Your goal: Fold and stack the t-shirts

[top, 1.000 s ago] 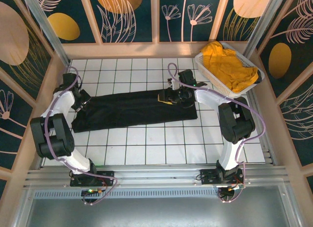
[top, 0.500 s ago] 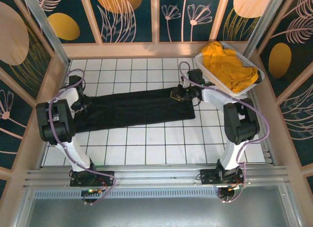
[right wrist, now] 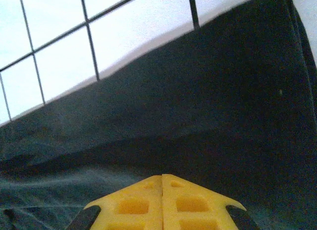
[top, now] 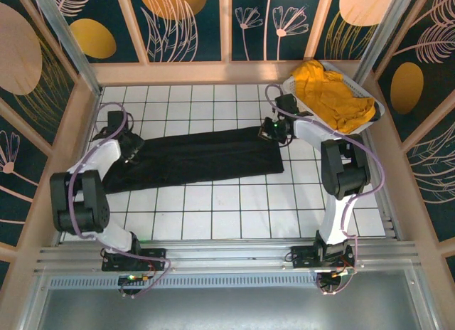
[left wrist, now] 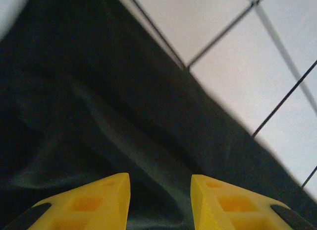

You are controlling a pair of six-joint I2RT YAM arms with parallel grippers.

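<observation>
Cloth first, at the 9 o'clock end of the tiled table (top: 213, 209) (I take the arm bases as 6 o'clock): the black t-shirt (top: 199, 158) lies there as a long, narrow band running across towards 2 o'clock, flat on the tiles. The left gripper (left wrist: 159, 190) sits low over its 9 o'clock end. Its yellow fingers (left wrist: 94, 202) stand a moderate gap apart, with dark, softly creased fabric beyond them and nothing held.

Across the band, the right gripper (right wrist: 162, 190) is at the shirt's far corner near 1 o'clock. Its two fingers are pressed tip to tip, and I can see no cloth caught in the seam between them. Just past it, in the 2 o'clock corner, the mustard-yellow t-shirt (top: 330, 95) lies heaped in the white basket (top: 327, 127), not yet folded.

To my eye the danger lies in an uneven grip. If the left pincer closes on the top layer alone, lifting would peel the fold open. If the right one has nothing in it, only one end would rise and the band would skew or drag. The right arm is also very near the basket, so a careless swing could knock it.
</observation>
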